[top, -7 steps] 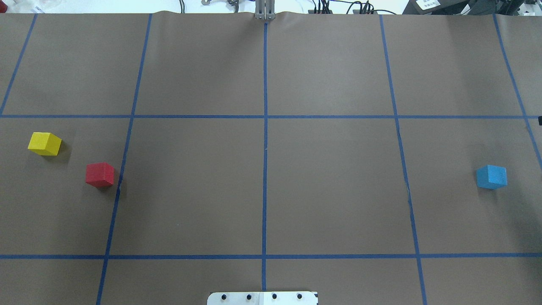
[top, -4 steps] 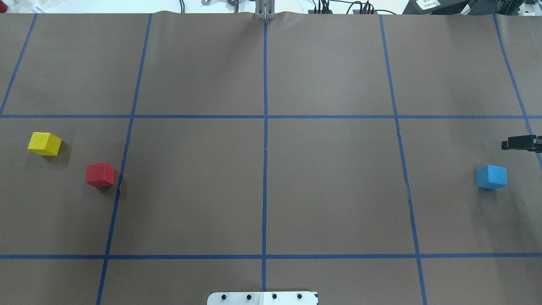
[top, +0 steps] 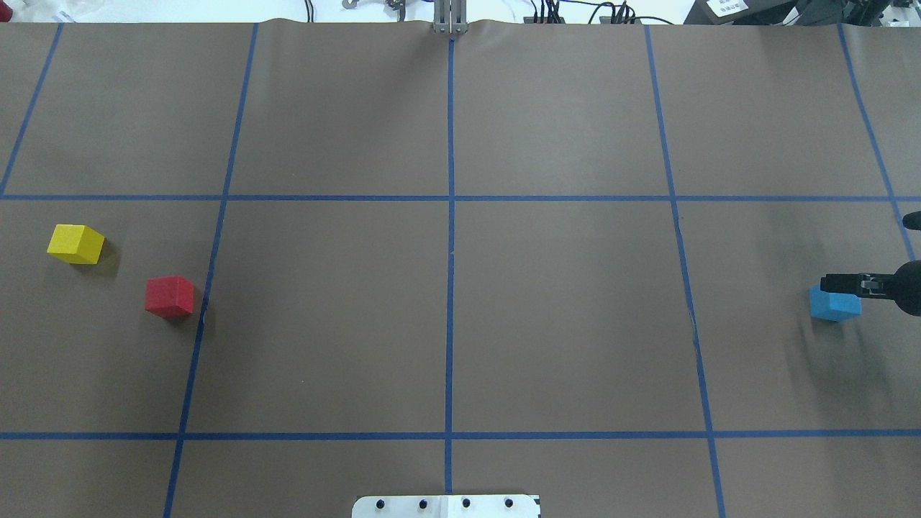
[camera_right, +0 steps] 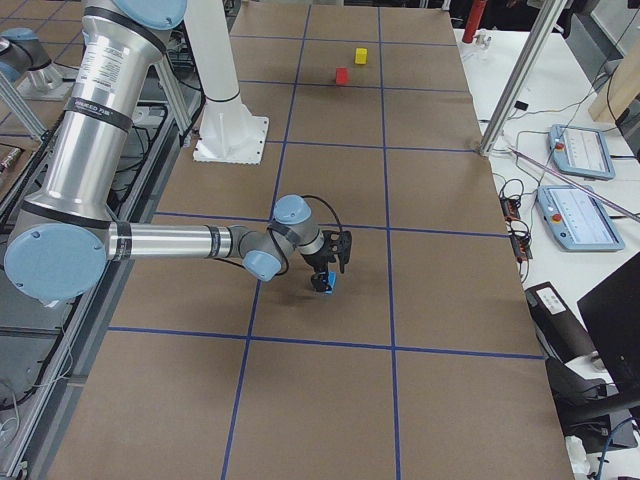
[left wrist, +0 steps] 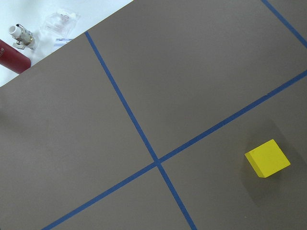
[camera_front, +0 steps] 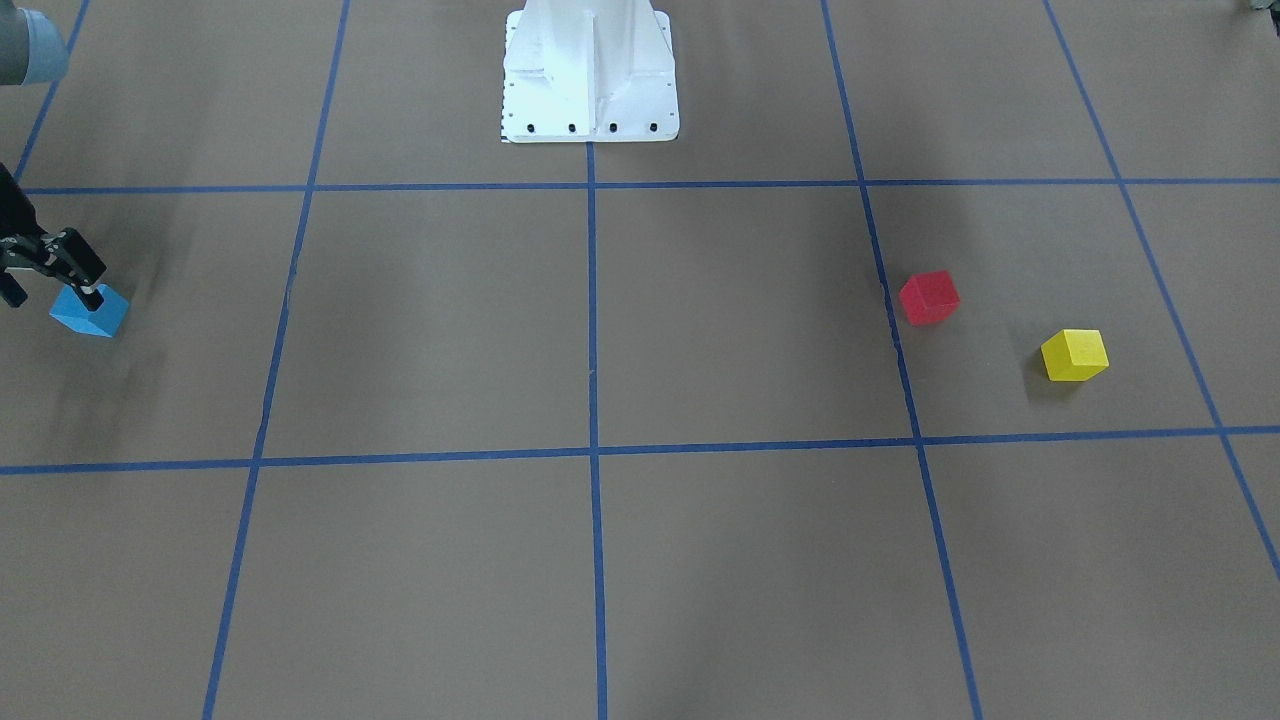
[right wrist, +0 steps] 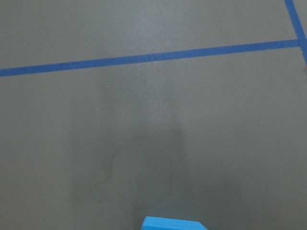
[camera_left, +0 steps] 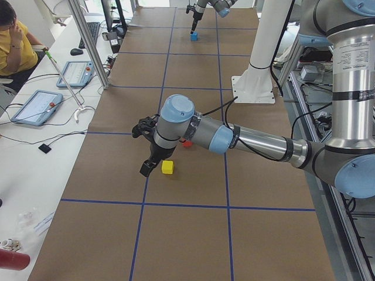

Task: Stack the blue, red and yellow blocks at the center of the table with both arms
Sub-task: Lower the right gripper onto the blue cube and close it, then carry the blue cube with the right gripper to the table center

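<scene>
The right gripper (camera_front: 52,293) is held with jaws apart over the blue block (top: 835,308) at the table's right end, evidently for straddling it, while the left gripper (camera_left: 145,168), whose jaws are also apart, is poised high up, out past the yellow block (top: 75,244) near the red block (top: 170,296).

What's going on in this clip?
Stacking hasn't started: all three blocks sit apart on the table, none at its center. The right gripper, open, is low over the blue block at its end of the table. The left gripper hovers high up, out past the yellow block, which has the red block close by. Nothing is lifted.
</scene>
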### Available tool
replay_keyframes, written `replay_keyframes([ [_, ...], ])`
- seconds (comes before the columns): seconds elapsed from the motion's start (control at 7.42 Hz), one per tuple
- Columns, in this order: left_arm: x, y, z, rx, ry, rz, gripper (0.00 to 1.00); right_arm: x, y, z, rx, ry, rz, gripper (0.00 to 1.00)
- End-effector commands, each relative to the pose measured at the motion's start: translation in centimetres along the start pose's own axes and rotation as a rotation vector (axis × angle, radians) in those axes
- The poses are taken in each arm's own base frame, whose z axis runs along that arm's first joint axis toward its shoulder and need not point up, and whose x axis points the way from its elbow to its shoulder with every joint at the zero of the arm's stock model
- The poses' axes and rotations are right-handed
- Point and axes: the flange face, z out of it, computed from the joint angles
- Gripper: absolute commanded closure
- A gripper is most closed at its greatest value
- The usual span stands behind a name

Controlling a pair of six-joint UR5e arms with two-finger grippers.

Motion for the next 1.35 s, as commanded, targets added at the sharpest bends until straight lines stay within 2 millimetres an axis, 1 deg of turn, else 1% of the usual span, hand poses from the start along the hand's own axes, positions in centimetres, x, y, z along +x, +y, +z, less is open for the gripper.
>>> replay_keyframes([
  [0.0, 0.0, 0.0, 0.0, 0.000, 0.000, 0.000, 0.00, -0.1, 1.4, 1.3, -0.010, 0.023, -0.028, 0.02],
  [0.13, 0.0, 0.0, 0.0, 0.000, 0.000, 0.000, 0.00, -0.2, 2.0, 1.9, -0.022, 0.032, -0.039, 0.03],
  [0.27, 0.0, -0.2, -0.1, 0.002, -0.001, 0.002, 0.00, -0.3, 2.4, 2.5, -0.003, 0.052, -0.056, 0.15],
  [0.4, 0.0, -0.2, -0.1, 0.002, -0.001, 0.002, 0.00, -0.3, 2.5, 2.7, -0.009, 0.053, -0.065, 0.82],
  [0.54, 0.0, 0.0, 0.0, 0.000, 0.000, 0.000, 0.00, -0.5, 2.4, 2.6, -0.006, 0.051, -0.075, 1.00],
  [0.67, 0.0, -0.1, 0.0, 0.001, 0.000, 0.001, 0.00, -1.6, 2.1, 2.2, -0.007, 0.025, -0.093, 1.00],
  [0.81, -0.1, 0.1, 0.2, -0.003, 0.001, -0.003, 0.00, -4.1, 0.8, 2.3, -0.011, -0.010, -0.151, 1.00],
  [0.94, -0.2, 0.2, 0.3, -0.005, 0.002, -0.005, 0.00, -8.6, -1.9, 2.5, 0.026, -0.058, -0.273, 1.00],
  [1.08, -0.2, 0.2, 0.3, -0.006, 0.002, -0.006, 0.00, -14.6, -4.8, 2.5, 0.057, -0.101, -0.306, 1.00],
  [1.21, -0.3, 0.2, 0.4, -0.008, 0.002, -0.007, 0.00, -21.4, -7.5, 1.9, 0.078, -0.140, -0.319, 1.00],
])
